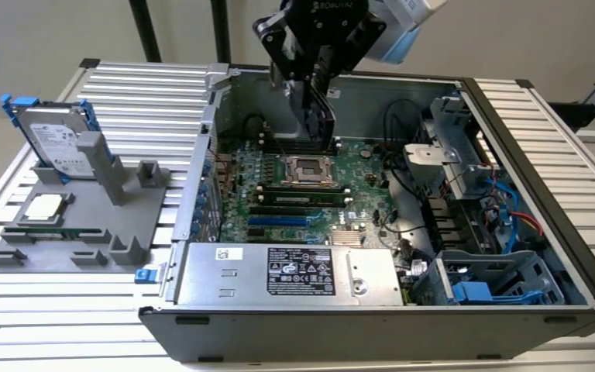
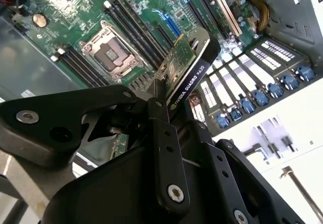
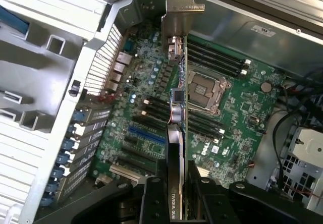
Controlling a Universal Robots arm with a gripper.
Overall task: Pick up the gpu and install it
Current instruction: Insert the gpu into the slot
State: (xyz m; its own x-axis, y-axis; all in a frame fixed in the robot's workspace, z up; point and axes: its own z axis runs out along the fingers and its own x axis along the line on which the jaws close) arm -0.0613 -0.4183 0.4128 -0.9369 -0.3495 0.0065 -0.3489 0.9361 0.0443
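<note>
My gripper (image 1: 313,81) hangs over the back of the open computer case (image 1: 576,256) in the exterior view, shut on the gpu (image 1: 311,118), which stands on edge above the motherboard (image 1: 308,182). In the second wrist view the black fingers (image 2: 160,128) clamp the gpu (image 2: 187,77) by its black cooler side, and the green card edge shows beside it. Seen in the first wrist view, the gpu (image 3: 177,108) is edge-on, its silver bracket (image 3: 181,7) pointing away from the gripper (image 3: 176,196). It hovers over the processor socket (image 3: 204,90) and memory slots, apart from the board.
The blue expansion slot (image 1: 276,219) lies toward the power supply (image 1: 287,271). Drive cages and cables (image 1: 483,194) fill the case on the exterior view's right. On the exterior view's left, a grey fixture (image 1: 122,248) holds a hard drive with blue rails (image 1: 55,139) and a processor chip (image 1: 44,208).
</note>
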